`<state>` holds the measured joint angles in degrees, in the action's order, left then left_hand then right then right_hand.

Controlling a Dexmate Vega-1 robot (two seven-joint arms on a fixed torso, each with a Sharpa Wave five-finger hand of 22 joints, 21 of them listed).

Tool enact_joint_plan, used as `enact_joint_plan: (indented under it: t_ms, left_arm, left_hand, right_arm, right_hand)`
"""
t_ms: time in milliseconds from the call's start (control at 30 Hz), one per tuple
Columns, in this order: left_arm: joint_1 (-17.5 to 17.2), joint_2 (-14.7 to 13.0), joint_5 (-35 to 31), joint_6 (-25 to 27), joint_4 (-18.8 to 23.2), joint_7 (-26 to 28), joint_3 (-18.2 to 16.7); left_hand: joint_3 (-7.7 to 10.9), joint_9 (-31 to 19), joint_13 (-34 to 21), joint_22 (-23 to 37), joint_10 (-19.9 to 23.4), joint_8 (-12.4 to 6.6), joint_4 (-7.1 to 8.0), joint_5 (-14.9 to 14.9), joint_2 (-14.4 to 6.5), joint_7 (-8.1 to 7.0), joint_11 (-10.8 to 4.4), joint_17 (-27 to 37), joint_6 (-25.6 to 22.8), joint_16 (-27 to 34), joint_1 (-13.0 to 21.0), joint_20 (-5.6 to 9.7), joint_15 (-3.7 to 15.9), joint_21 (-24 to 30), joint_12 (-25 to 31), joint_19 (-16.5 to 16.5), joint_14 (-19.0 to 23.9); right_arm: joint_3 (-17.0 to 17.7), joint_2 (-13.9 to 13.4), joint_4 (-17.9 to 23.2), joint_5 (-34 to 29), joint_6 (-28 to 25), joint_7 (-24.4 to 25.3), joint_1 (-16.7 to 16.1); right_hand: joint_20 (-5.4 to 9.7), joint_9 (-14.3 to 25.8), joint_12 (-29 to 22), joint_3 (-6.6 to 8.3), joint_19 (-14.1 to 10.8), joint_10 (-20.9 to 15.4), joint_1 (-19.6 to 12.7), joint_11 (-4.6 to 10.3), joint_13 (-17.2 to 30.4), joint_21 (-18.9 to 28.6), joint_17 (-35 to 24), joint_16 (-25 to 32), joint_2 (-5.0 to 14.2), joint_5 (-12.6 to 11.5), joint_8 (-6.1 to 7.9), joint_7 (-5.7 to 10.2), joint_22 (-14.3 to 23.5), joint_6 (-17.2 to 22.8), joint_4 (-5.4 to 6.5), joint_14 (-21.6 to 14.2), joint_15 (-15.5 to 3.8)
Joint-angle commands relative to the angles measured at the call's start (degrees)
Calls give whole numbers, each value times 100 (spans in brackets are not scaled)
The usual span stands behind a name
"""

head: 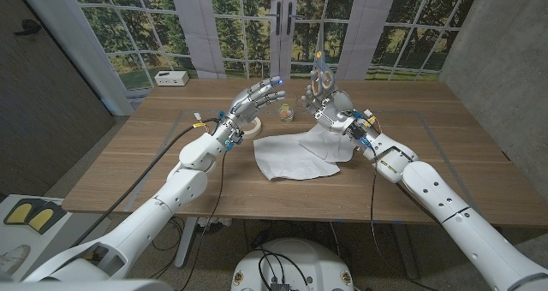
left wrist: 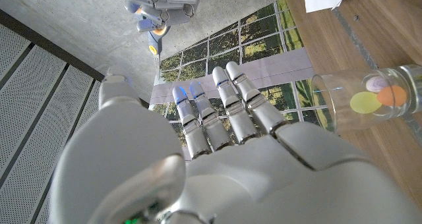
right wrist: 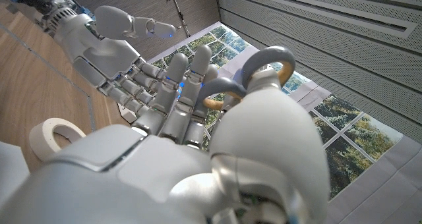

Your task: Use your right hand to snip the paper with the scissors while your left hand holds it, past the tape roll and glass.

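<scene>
Wooden counter (head: 428, 145) under tall windows with a forest backdrop, grey walls either side, a small white box (head: 172, 78) far back. Right hand (head: 324, 98) grips the scissors (head: 320, 73), blades up, raised above the paper (head: 300, 157), which lies flat mid-counter. Left hand (head: 253, 99) hovers with fingers spread, holding nothing, over the tape roll (head: 246, 127); the glass (head: 286, 113) stands between the hands. Best play: left hand drops to pinch the paper's edge and lift it taut, before the blades come in.
</scene>
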<state>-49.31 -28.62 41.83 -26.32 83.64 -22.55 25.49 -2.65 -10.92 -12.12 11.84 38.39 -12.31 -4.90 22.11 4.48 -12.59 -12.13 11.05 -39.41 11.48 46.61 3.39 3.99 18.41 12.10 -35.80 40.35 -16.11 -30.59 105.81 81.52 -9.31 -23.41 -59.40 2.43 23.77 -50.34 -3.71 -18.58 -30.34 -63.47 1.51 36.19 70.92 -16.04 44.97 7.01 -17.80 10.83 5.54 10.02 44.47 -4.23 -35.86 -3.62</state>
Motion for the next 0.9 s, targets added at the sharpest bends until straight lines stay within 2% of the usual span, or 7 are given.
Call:
enact_joint_plan:
  t_ms: [33,267,367,533,633,700,900]
  left_arm:
    - [1,-4,26,25,-27,-23,-2]
    - [-20,-11,33,30,-30,-20,-9]
    - [-35,-19,42,35,-22,-22,-14]
    - [-55,-27,51,41,-12,-21,-19]
    - [-82,-41,47,48,7,2,-25]
    - [-96,-49,46,49,18,13,-31]
    - [-119,-59,48,41,42,20,-39]
  left_hand:
    - [-40,-17,-8,7,131,-34,-2,25,-66,-2,1,15,-116,59,6,63,859,-6,76,-3,100]
    - [-57,-14,-6,4,189,-51,1,31,-81,-1,-3,15,-205,72,14,61,861,-10,90,-1,156]
    - [-62,-14,-6,4,203,-52,2,33,-85,-2,-4,15,-223,76,18,64,861,-10,93,-5,174]
    - [-69,-13,-5,3,226,-56,3,35,-90,-2,-4,15,-251,80,20,71,860,-8,98,-11,194]
    - [-75,-12,-5,2,246,-60,5,38,-97,-1,-4,15,-282,85,22,71,861,-9,102,-12,218]
    - [-78,-11,-4,2,256,-62,6,40,-102,-2,-5,15,-298,87,25,74,861,-8,104,-15,231]
    - [-89,-9,-3,2,285,-63,9,43,-113,-3,-6,15,-335,93,30,75,862,-8,108,-19,267]
  right_arm:
    - [-52,-16,-115,-220,96,-275,89]
    - [-78,-9,-170,-293,150,-406,115]
    - [-88,-18,-182,-339,176,-456,132]
    - [-101,-9,-198,-348,185,-466,131]
    - [-111,3,-200,-373,212,-447,116]
    - [-119,8,-212,-407,249,-496,116]
    - [-107,29,-203,-462,338,-463,95]
  right_hand:
    - [309,-106,210,-138,96,-63,275,345,-178,-89,-13,-267,-50,-54,63,19,14,45,70,841,-843]
    - [157,-183,504,-186,190,410,333,199,-412,-165,-57,-331,-83,-112,120,52,11,138,41,1323,-749]
    - [75,-225,907,-223,281,1003,356,-23,-647,-210,-25,-361,-117,-147,188,88,21,282,11,1617,-538]
    - [-78,-258,1279,-265,392,1508,368,-122,-930,-257,50,-417,-175,-188,214,90,24,369,-26,1867,-411]
    - [-101,-265,1350,-269,396,1558,357,-188,-1022,-264,81,-439,-183,-205,212,57,23,374,-42,1933,-392]
    - [-118,-257,1402,-253,422,1540,301,-178,-1134,-280,119,-442,-172,-234,325,20,23,653,-79,1945,-394]
    - [-265,-268,1491,-318,482,1527,383,-203,-1315,-316,198,-481,-238,-246,319,-85,21,692,-60,2000,-321]
